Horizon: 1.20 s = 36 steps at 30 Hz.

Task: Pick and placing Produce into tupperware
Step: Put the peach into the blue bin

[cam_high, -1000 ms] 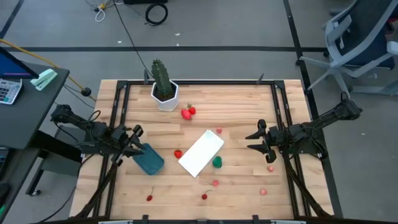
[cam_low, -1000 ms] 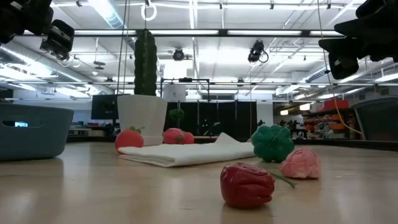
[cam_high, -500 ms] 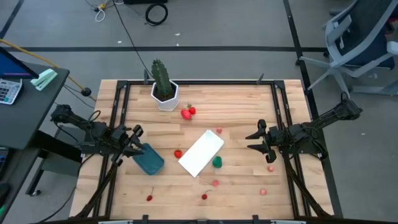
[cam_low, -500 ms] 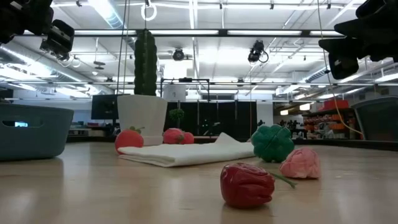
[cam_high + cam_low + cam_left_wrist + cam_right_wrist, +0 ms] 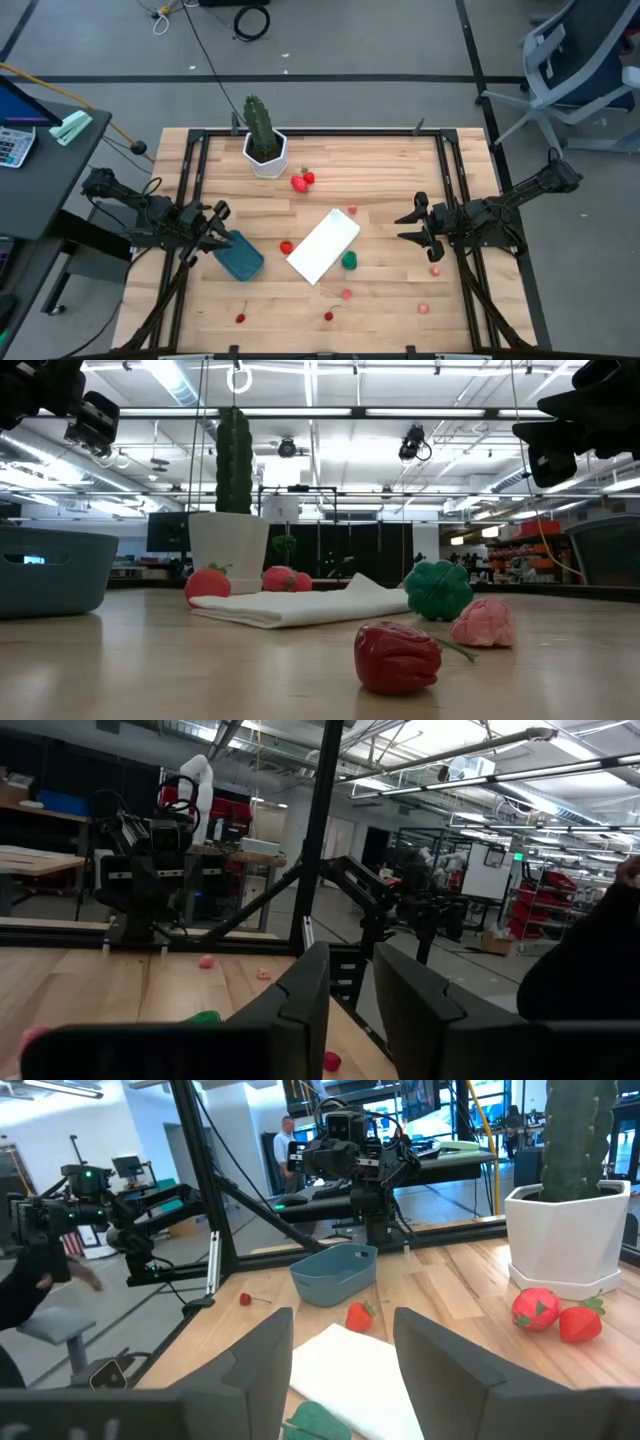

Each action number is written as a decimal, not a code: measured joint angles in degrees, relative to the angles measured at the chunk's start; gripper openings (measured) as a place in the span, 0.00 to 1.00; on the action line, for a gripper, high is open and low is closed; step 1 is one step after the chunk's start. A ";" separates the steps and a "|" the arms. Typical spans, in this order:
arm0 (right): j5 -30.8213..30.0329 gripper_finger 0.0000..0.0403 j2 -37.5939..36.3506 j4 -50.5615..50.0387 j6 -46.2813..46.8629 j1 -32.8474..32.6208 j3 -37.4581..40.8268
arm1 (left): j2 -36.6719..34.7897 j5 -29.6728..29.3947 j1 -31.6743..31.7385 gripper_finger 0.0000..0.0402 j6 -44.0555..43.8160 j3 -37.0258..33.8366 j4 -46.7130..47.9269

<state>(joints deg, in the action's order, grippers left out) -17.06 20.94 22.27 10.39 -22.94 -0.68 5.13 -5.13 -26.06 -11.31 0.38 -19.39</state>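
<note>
The teal tupperware (image 5: 240, 257) (image 5: 335, 1273) stands on its base at the table's left. Produce lies scattered on the table: two strawberries (image 5: 302, 180) (image 5: 548, 1312) by the cactus pot, a red piece (image 5: 287, 247), a green piece (image 5: 349, 261) (image 5: 438, 590), pink balls (image 5: 346, 294) and small cherries (image 5: 241, 318) near the front. My left gripper (image 5: 215, 225) (image 5: 352, 1010) hovers above the table at the tub's far-left end, its fingers a narrow gap apart and nothing between them. My right gripper (image 5: 410, 228) (image 5: 342, 1350) hovers at the right, open and empty.
A folded white cloth lies at mid-table between the red and green pieces. A cactus in a white pot (image 5: 264, 150) stands at the far edge. Black frame rails (image 5: 190, 190) run along both sides. A person's hand (image 5: 40, 1280) shows beyond the table.
</note>
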 joint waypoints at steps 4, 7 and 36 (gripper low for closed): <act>-0.01 0.45 -0.02 -0.01 0.00 0.00 0.00 | 0.00 0.00 0.01 0.21 2.73 0.00 -0.01; 0.00 0.45 0.01 0.01 -0.01 -0.02 -0.01 | 0.00 0.00 0.01 0.21 3.15 0.00 -0.01; 0.00 0.45 0.00 0.02 4.17 -0.01 -0.01 | 0.10 -0.40 0.02 0.23 16.23 -0.02 -20.29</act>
<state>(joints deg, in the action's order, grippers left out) -17.06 20.94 22.28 14.56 -22.95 -0.69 5.22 -5.53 -26.04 4.92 0.36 -39.67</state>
